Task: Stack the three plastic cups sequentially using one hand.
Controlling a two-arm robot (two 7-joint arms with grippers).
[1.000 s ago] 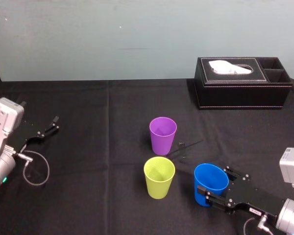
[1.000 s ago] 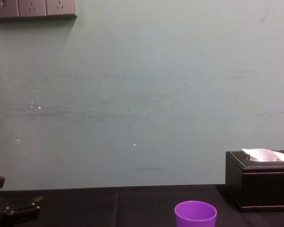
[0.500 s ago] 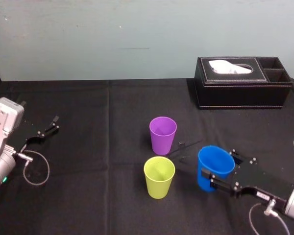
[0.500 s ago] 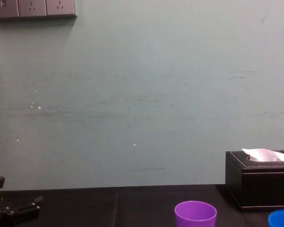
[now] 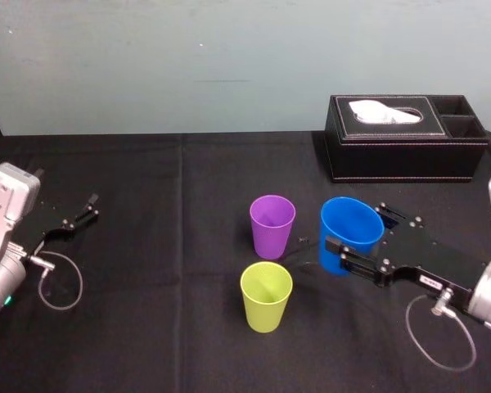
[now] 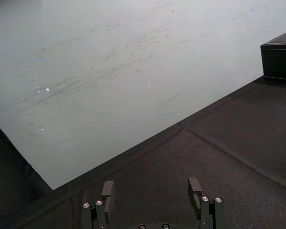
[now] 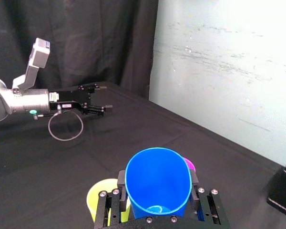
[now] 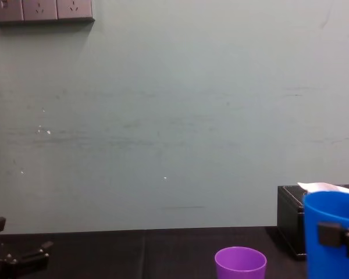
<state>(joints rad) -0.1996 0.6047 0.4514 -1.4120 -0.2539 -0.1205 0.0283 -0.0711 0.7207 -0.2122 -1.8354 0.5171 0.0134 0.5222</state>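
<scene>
My right gripper is shut on the blue cup and holds it upright above the black table, just right of the purple cup. Both fingers press on the blue cup's sides in the right wrist view. The purple cup stands upright at mid-table, and the raised blue cup shows to its right. In front of the purple one stands the yellow-green cup, open end up. My left gripper rests open at the far left, with nothing between its fingers.
A black tissue box stands at the back right near the wall. A loose cable loop lies by the left arm. Black cloth covers the table between the left arm and the cups.
My right gripper has lifted the blue cup from the near right and carried it up and away from me, to just right of the purple cup. The left arm has stayed still.
</scene>
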